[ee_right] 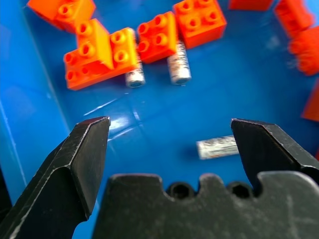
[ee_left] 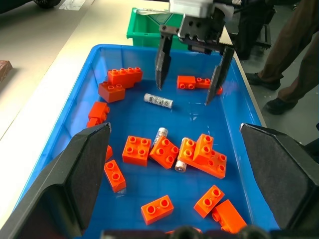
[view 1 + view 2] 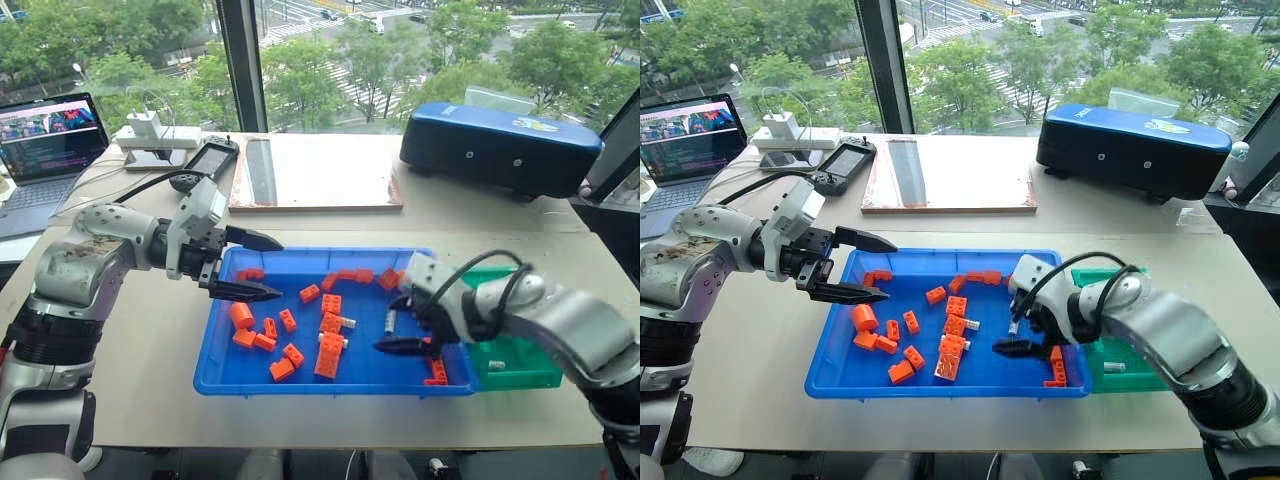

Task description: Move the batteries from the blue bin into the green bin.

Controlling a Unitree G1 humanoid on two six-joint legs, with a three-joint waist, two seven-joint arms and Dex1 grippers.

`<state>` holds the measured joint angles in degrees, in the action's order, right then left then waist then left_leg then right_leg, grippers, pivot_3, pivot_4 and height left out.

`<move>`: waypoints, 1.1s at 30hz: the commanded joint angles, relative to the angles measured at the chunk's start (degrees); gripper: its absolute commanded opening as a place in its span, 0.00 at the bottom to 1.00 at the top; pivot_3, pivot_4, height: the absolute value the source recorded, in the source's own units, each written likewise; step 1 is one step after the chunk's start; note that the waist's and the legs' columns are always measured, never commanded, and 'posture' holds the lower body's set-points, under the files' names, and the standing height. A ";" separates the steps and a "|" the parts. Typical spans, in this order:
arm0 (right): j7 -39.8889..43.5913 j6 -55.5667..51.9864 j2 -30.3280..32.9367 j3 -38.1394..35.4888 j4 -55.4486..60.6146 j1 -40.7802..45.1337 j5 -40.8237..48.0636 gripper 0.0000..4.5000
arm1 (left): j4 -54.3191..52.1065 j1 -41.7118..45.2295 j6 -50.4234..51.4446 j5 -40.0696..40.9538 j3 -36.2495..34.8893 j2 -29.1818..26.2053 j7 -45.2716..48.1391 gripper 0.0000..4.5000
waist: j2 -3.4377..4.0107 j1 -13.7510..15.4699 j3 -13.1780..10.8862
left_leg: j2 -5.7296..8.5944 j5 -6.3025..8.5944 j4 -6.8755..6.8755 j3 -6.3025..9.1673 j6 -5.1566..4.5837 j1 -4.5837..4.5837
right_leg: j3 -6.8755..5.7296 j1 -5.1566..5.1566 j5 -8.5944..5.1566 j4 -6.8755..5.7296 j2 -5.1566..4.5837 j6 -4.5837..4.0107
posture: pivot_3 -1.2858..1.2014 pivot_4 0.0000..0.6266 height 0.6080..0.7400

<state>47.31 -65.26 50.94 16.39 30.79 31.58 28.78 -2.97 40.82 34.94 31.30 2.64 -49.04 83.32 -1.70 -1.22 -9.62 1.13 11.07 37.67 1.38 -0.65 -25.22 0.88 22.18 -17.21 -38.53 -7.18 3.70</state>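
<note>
The blue bin [image 3: 330, 387] lies mid-table with several orange bricks [image 3: 330, 352] and three batteries in it. One battery [image 2: 158, 100] lies alone near the bin's right end. Two more batteries [image 1: 178, 67] stick out from under bricks in the middle. My right gripper [image 3: 392, 323] is open and tilted down over the lone battery [image 1: 217, 147], which lies beside one fingertip; nothing is held. The green bin [image 3: 522, 372] stands against the blue bin's right end, partly hidden by my right arm. My left gripper [image 3: 279, 268] hovers open and empty over the blue bin's left end.
A dark-blue hard case [image 3: 500, 145] sits at the back right, with a wooden board [image 3: 315, 170] beside it. A handheld controller [image 3: 205, 160], a power adapter [image 3: 150, 132] and a laptop [image 3: 45, 140] occupy the back left. A person's legs [image 2: 294, 50] stand beyond the table's right end.
</note>
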 commanded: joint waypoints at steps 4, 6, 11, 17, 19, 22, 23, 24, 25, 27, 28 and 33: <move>6.13 18.16 3.14 5.70 -7.21 0.83 -10.51 1.00 | -0.64 1.71 -1.09 0.36 -0.62 -0.70 1.58 1.00 | 0.00 0.03 0.00 | 0.00 0.00 0.10 -0.01 0.00 0.00 | 0.01 -0.01 0.00 -0.03 0.02 0.00 | 0.52 0.24 0.94; 7.53 20.43 3.12 6.33 -9.35 1.59 -11.99 1.00 | -0.73 1.64 -1.18 0.14 -0.65 -0.69 1.55 1.00 | 0.00 0.03 0.00 | -0.01 0.00 0.11 -0.01 0.00 0.00 | 0.01 -0.01 0.00 -0.04 0.01 0.01 | 0.52 0.24 0.94; 9.87 23.70 1.85 6.85 -13.76 2.31 -14.62 1.00 | -1.92 0.63 -0.56 0.56 -1.21 -0.97 1.09 1.00 | 0.00 0.02 0.00 | -0.02 0.00 0.11 -0.01 0.00 0.00 | 0.01 0.00 0.00 -0.08 0.01 0.00 | 0.52 0.24 0.94; 10.89 23.16 -0.74 6.52 -17.58 3.05 -16.32 1.00 | -2.88 -0.33 -0.26 0.80 -1.72 -1.27 0.61 1.00 | 0.00 0.05 0.00 | -0.02 0.00 0.11 -0.01 0.00 0.00 | 0.01 0.01 0.00 -0.11 0.01 0.00 | 0.52 0.24 0.94; 10.60 22.83 -1.55 6.48 -18.59 2.85 -16.79 1.00 | -3.03 -0.44 -0.20 0.89 -1.72 -1.34 0.46 1.00 | 0.00 0.09 0.00 | -0.01 0.00 0.12 -0.01 0.00 0.00 | 0.01 0.01 0.00 -0.12 0.01 0.00 | 0.52 0.24 0.94; 10.87 22.89 -2.10 7.11 -19.87 2.64 -18.06 1.00 | -2.94 -0.43 -0.36 0.83 -1.49 -1.34 0.31 1.00 | 0.00 0.13 0.00 | -0.01 0.00 0.13 0.00 0.00 0.00 | 0.00 -0.01 0.00 -0.12 0.01 0.00 | 0.52 0.24 0.94; 11.20 22.72 -2.11 7.14 -19.83 2.43 -18.12 1.00 | -2.99 -0.48 -0.37 0.83 -1.44 -1.31 0.21 1.00 | 0.00 0.14 0.00 | -0.01 0.00 0.13 -0.01 0.00 0.00 | 0.01 0.00 0.00 -0.12 0.01 0.00 | 0.52 0.24 0.94; 11.27 22.39 -2.18 6.99 -19.75 2.30 -18.10 1.00 | -3.05 -0.54 -0.42 0.81 -1.40 -1.30 0.19 1.00 | 0.00 0.22 0.00 | 0.00 0.00 0.13 0.00 0.00 0.00 | 0.01 0.00 0.00 -0.12 0.01 0.00 | 0.52 0.24 0.94; 11.28 22.27 -2.26 6.81 -19.68 2.28 -18.16 0.94 | -3.11 -0.57 -0.40 0.86 -1.40 -1.30 0.17 1.00 | 0.00 0.33 0.00 | 0.00 0.00 0.14 0.00 0.00 0.00 | 0.00 -0.01 0.00 -0.12 0.01 0.00 | 0.52 0.24 0.94; 11.48 21.78 -2.15 6.39 -19.19 2.34 -18.21 0.85 | -3.24 -0.65 -0.32 0.98 -1.43 -1.30 0.14 1.00 | 0.00 0.40 0.00 | 0.01 0.00 0.16 0.00 0.00 0.00 | 0.01 -0.03 0.00 -0.11 0.00 0.00 | 0.52 0.24 0.94; 11.62 21.62 -1.98 6.23 -18.85 2.38 -18.22 0.78 | -3.29 -0.68 -0.29 1.02 -1.43 -1.29 0.13 1.00 | 0.00 0.40 0.00 | 0.01 0.00 0.16 0.00 0.00 -0.01 | 0.01 -0.03 0.00 -0.10 0.00 0.00 | 0.52 0.24 0.94; 11.73 21.18 -1.59 4.82 -16.77 3.44 -17.84 0.55 | -3.08 -0.28 -0.03 1.35 -1.20 -0.90 0.20 1.00 | 0.00 0.37 0.00 | 0.01 0.00 0.16 0.00 0.00 0.00 | 0.01 -0.02 0.00 -0.12 0.00 0.00 | 0.52 0.24 0.94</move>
<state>58.79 -43.68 48.59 23.90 11.44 33.53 11.29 -4.57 39.97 35.05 31.62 2.46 -49.50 83.37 -1.70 -0.85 -9.62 1.14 11.07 37.83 1.38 -0.64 -25.23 0.89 22.16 -17.21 -38.65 -7.18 3.71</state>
